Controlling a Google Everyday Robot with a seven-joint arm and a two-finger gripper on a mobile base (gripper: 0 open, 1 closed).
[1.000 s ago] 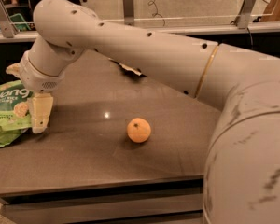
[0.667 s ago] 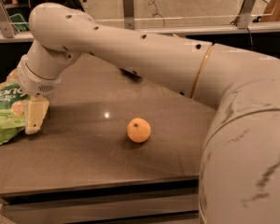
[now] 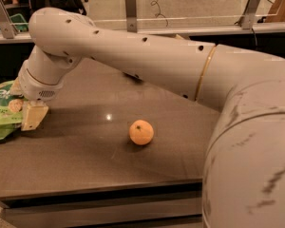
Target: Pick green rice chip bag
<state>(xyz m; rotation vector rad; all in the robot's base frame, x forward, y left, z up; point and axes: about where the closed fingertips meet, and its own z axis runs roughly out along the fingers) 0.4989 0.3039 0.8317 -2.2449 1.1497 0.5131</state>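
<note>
Stretching from the 4 o'clock corner of the camera view up and over toward 9 o'clock, the white arm [image 3: 147, 65] bends down at its wrist near the left edge of the dark counter [image 3: 85, 160]. The claw [image 3: 34, 115] hangs at the end of that wrist, low over the counter and touching the right border of the green rice chip bag [image 3: 2, 120]. Whether the claw is apart or together cannot be told from this angle.

The bag lies crumpled on the counter at 9 o'clock, partly cut off by the frame's edge, with a pictured round cracker showing near the claw. An orange [image 3: 141, 132] sits alone near the middle of the counter, at about 3 o'clock from the claw and well apart from it. A glass barrier [image 3: 190, 4] runs along 12 o'clock.
</note>
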